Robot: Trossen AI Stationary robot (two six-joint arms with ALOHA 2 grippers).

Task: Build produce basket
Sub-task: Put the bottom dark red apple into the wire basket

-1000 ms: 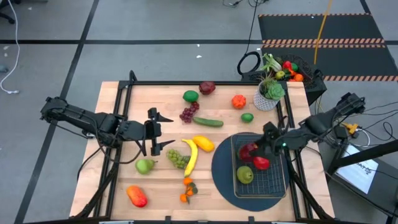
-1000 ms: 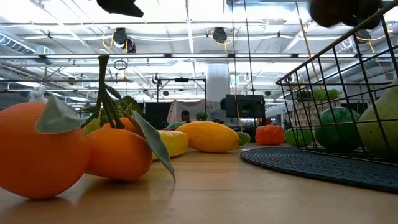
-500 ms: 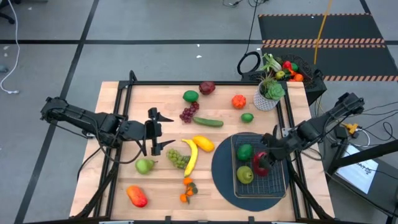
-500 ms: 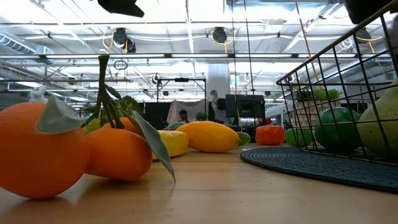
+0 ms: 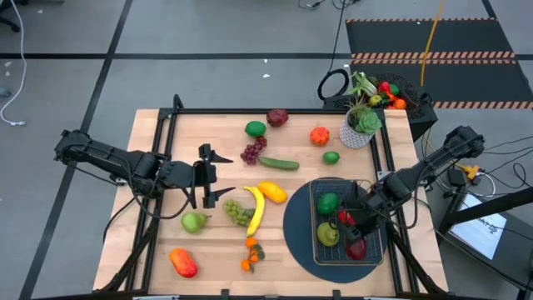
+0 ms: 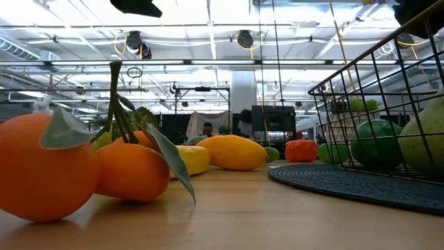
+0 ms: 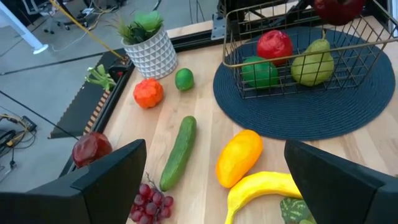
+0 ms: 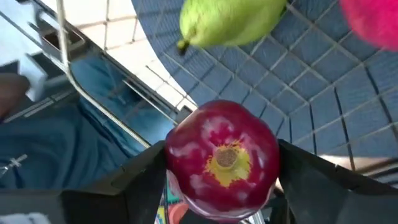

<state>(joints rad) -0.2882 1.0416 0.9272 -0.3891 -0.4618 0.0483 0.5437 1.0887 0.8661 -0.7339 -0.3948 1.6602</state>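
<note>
The dark wire basket (image 5: 371, 218) stands on a dark round mat (image 5: 298, 225) at the table's right. In it lie a green apple (image 5: 327, 202), a red fruit (image 5: 345, 218) and a pear (image 5: 328, 235). My right gripper (image 5: 360, 243) is over the basket's near end, shut on a dark red apple (image 8: 222, 158). My left gripper (image 5: 221, 177) is open and empty above the table's left middle, beside the banana (image 5: 256, 208) and green grapes (image 5: 237, 212). Cucumber (image 5: 278, 163), purple grapes (image 5: 252, 152) and a yellow fruit (image 5: 272, 192) lie on the wood. My right gripper pinches the dark red apple between its two fingers (image 8: 140, 180), on two opposite sides of its body (image 8: 177, 155). The fingers slant down from the table's right side. The apple's stem end (image 8: 225, 157) faces the wrist, and the apple hangs above the basket's mesh floor.
More produce lies on the wood: a green pear (image 5: 194, 222), oranges (image 5: 250, 254), a red-orange fruit (image 5: 183, 262), a lime (image 5: 331, 157), an orange-red fruit (image 5: 320, 136). A potted plant (image 5: 360, 127) stands far right; a black bin (image 5: 391, 93) is beyond the table.
My right gripper has carried the dark red apple along the basket toward the table's near edge, from over its far end to over its near end, staying shut on it. The green apple in the basket has come into view behind it.
</note>
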